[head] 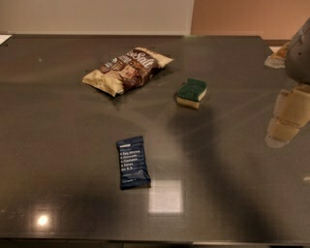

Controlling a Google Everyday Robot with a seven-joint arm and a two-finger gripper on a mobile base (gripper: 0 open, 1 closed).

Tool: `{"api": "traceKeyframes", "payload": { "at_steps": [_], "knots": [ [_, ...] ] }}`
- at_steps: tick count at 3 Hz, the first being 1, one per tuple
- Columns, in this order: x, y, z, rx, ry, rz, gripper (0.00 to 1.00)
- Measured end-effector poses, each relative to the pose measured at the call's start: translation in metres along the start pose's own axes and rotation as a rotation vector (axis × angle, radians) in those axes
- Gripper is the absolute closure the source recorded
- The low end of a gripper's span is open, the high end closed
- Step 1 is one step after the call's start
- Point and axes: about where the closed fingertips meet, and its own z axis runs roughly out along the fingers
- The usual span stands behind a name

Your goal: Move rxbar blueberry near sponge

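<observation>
The rxbar blueberry is a flat navy-blue bar with white text lines. It lies on the dark table, front of centre. The sponge has a dark green top and pale yellow base. It sits right of centre, farther back than the bar. My gripper is a pale cream shape at the right edge, above the table. It is well right of the sponge and far from the bar, and it holds nothing that I can see.
A tan-and-brown snack bag lies at the back, left of the sponge. A wall runs behind the table's far edge. The table's front edge runs along the bottom of the view.
</observation>
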Motion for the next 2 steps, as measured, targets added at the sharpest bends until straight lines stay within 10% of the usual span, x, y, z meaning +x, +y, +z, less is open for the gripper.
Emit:
{"api": "traceKeyframes", "payload": {
  "at_steps": [2],
  "knots": [
    [-0.0030, -0.0014, -0.0004, -0.008, -0.008, -0.002, 0.00]
  ]
}}
